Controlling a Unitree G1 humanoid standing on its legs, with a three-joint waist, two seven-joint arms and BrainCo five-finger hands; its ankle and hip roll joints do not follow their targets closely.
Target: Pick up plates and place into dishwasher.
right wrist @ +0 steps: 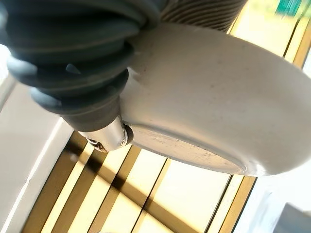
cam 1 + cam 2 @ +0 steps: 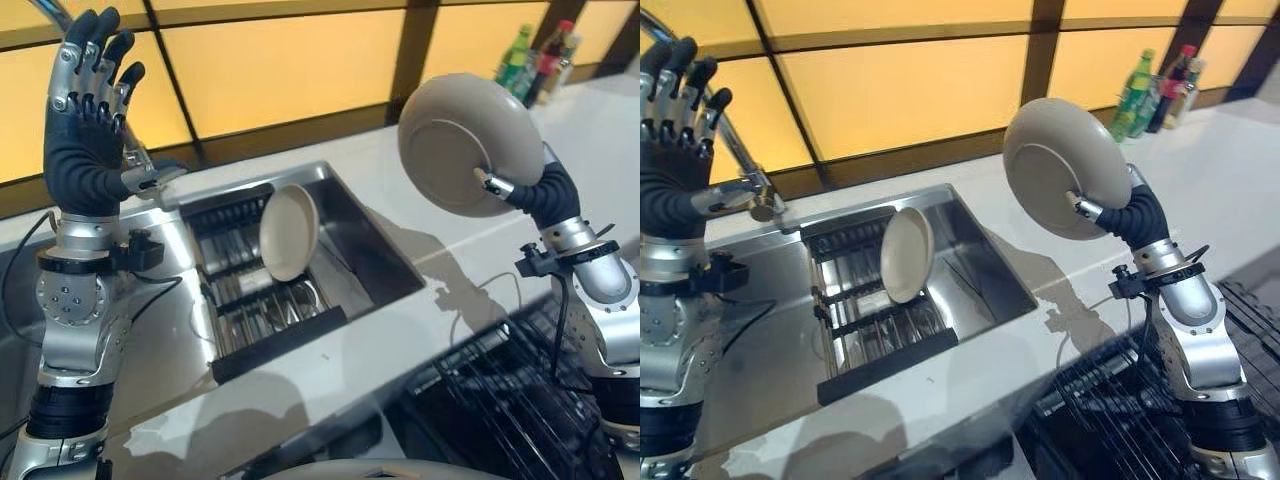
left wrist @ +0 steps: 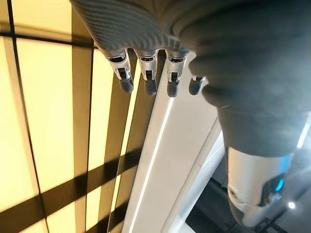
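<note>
While my right hand [image 2: 1118, 215] grips a grey plate [image 2: 1060, 165] by its rim, thumb pressed on the underside, I hold it tilted on edge in the air above the white counter [image 2: 1230, 170]. My right wrist view adds the plate's speckled base up close. My left hand [image 2: 92, 110] is raised, fingers straight, holding nothing. A second plate [image 2: 288, 232] stands upright in the sink rack [image 2: 265, 325], near the faucet [image 2: 735, 180].

One beige plate [image 2: 465, 140] is held up on edge above the counter; another beige plate [image 2: 289, 231] stands upright in the sink rack [image 2: 262, 310].
</note>
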